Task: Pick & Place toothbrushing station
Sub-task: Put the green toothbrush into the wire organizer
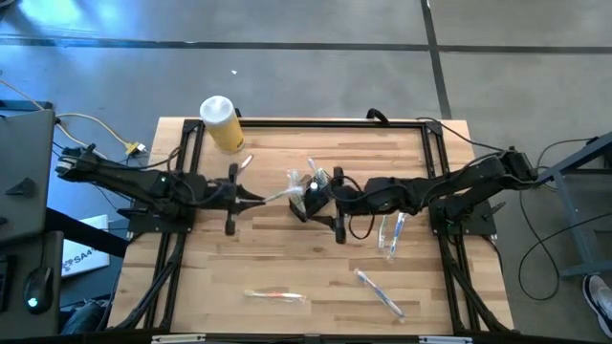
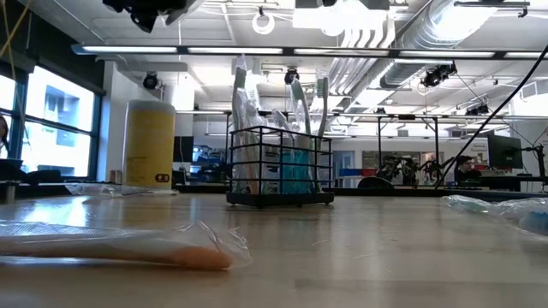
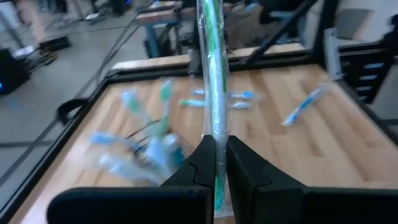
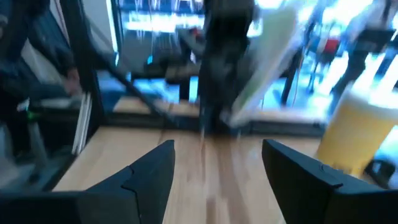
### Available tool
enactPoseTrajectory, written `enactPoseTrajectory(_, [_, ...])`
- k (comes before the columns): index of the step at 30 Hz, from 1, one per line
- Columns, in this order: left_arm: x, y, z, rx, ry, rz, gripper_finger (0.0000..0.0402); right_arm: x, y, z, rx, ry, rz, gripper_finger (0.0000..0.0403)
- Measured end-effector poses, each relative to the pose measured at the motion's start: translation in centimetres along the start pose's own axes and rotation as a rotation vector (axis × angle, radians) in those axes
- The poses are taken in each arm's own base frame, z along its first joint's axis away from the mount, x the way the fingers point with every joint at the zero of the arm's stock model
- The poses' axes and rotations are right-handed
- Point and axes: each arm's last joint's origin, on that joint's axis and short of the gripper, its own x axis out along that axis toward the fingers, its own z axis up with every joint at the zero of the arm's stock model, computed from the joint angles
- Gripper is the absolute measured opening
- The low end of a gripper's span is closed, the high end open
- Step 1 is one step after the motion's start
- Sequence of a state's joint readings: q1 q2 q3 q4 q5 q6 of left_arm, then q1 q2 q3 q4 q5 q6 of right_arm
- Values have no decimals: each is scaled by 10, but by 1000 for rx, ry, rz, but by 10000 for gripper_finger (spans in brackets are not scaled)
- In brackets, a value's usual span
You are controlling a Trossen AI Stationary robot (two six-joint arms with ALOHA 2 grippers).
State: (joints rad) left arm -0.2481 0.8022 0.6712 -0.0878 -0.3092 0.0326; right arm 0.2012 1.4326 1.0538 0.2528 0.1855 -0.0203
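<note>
caddy: toothbrushing station (image 2: 280,167) was a small black wire-slatted box, upright near the middle of the table (image 1: 287,268); several wrapped brushes stood in it; in the left wrist view it was only a blur
table: pale wood planks, black frame rails round the edge
left gripper: left gripper (image 3: 216,163) was clenched on a wrapped toothbrush (image 3: 212,93); green handle in crinkly clear film, long and thin; in the high view its far end reached toward the caddy
right gripper: right gripper (image 4: 217,165) was released, jaws wide, nothing between them; high above the caddy, facing the left gripper
jar: yellow jar (image 1: 222,123) was cylindrical with a white lid, at the table's far edge, well apart from the caddy
loose brushes: film-wrapped toothbrushes (image 1: 275,295) lay flat nearer the front edge than the caddy; colours hard to make out
</note>
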Motion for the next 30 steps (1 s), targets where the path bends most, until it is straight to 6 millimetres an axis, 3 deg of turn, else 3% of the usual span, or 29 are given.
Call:
enactPoseTrajectory(11, [29,-15,-4,71,-4,-52,11,-1,-1,13,-121,-131,-8,234])
enactPoseTrajectory(19, [30,-15,-4,78,-13,-55,11,-1,-1,12,-138,-120,-8,231])
enactPoseTrajectory(24, [30,-15,-4,78,-14,-54,11,-1,-1,12,-146,-118,-9,200])
enactPoseTrajectory(30, [30,-15,-4,78,-14,-50,12,1,-7,12,-146,-124,6,134])
